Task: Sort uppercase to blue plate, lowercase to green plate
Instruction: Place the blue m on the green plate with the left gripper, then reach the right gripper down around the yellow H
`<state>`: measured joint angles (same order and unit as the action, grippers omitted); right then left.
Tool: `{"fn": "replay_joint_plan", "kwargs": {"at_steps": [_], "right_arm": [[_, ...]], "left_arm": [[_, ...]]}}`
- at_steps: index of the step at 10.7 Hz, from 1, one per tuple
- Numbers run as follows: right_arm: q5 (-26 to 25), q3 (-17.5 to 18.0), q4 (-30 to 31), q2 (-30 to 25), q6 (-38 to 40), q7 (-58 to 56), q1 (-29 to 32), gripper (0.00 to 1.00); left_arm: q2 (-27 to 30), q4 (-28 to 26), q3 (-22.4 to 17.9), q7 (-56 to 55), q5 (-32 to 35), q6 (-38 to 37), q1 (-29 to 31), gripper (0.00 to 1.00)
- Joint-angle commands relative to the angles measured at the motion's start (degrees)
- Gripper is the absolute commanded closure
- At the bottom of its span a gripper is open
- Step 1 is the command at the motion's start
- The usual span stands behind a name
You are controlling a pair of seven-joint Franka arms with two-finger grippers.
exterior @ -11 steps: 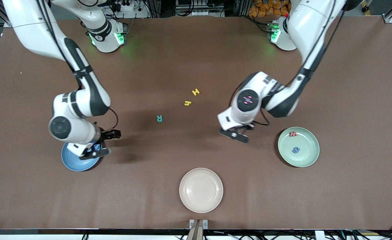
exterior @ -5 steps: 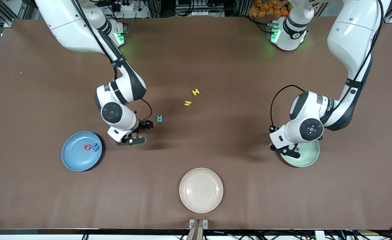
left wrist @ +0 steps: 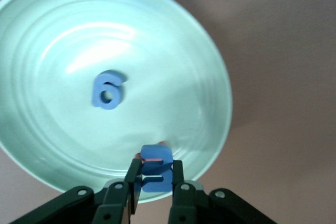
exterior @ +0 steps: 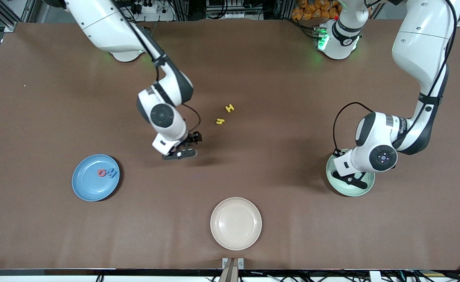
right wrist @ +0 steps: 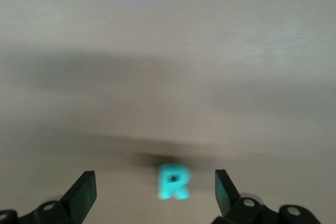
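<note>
Over round green plate (left wrist: 210,77) – left pincer (left wrist: 155,182) pinching foam blue m (left wrist: 156,167).

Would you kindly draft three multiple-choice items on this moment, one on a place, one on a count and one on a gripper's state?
1. Where is the left gripper?
A. over the pale mint-green round plate
B. over the cream plate
C. over the two yellow letters

2. How many foam letters lie on the light-blue round plate?
A. none
B. two
C. four

3. How does the right gripper stand?
A. shut on a yellow letter
B. shut and empty
C. open, above the teal foam letter R

Key:
1. A: the left gripper, shut on a small blue foam letter, is over the green plate, where a blue foam g lies.
2. B: a red letter and a blue letter lie on the blue plate.
3. C: the right gripper has fingers wide apart, the R between them.
</note>
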<state>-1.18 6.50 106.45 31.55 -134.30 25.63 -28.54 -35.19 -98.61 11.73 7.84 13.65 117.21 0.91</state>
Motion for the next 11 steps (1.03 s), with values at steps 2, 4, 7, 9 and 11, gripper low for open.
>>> {"fn": "replay_joint_plan", "kwargs": {"at_steps": [2, 4, 7, 9, 11], "right_arm": [[-0.2, 2.8, -0.5, -1.1, 0.0, 5.6, -6.6, 0.0], [-0.3, 2.7, -2.7, 0.0, 0.0, 8.1, -14.2, 0.0], [-0.2, 2.7, -3.2, 1.8, -4.3, 9.3, -21.1, 0.0], [-1.3, 2.6, -3.2, 3.2, -5.9, 8.9, -23.3, 0.0], [-3.6, 2.6, -3.2, 4.0, -5.9, 5.5, -22.7, 0.0]], "left_arm": [[-0.6, -0.7, -4.0, 7.9, 4.5, 5.1, -1.0, 1.0], [-0.8, -0.7, -4.3, 8.9, 4.5, 5.2, -1.0, 0.68], [-0.6, -0.6, -4.4, 8.9, 4.0, 5.2, -1.0, 0.0], [-0.1, -0.3, -4.3, 9.3, 2.5, 5.1, -1.2, 0.0], [1.7, -0.1, -3.6, 8.8, 0.3, 4.9, -1.3, 0.0]]}}
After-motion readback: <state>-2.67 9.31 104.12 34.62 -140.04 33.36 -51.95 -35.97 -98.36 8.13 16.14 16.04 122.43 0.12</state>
